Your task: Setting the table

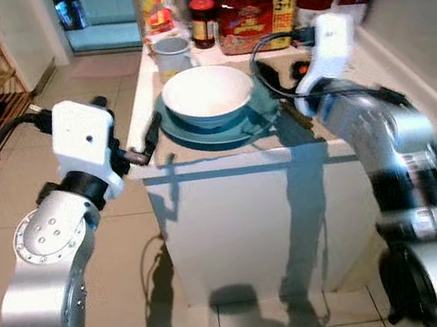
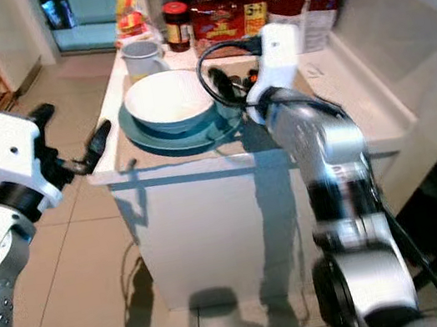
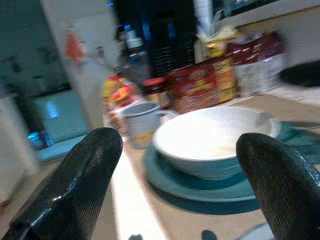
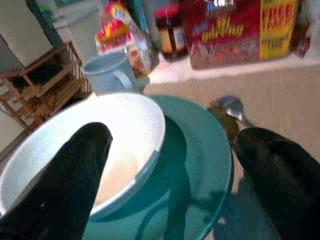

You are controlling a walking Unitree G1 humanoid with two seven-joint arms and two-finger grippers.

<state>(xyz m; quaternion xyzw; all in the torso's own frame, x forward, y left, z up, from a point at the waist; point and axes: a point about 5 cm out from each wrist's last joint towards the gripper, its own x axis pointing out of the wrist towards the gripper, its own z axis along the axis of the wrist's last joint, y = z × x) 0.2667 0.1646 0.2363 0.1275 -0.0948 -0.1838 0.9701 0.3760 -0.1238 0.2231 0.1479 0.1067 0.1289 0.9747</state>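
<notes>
Bowl [image 1: 208, 96] — both hands agape, empty

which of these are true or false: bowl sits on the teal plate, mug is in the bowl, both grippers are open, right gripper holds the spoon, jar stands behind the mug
1. The white bowl sits on the teal plate. True.
2. The mug is in the bowl. False: it stands on the table behind the plate.
3. Both grippers are open. True: the left gripper and the right gripper each show spread fingers.
4. The right gripper holds the spoon. False: the spoon lies on the table beside the plate.
5. A red-lidded jar stands behind the mug. True.
</notes>
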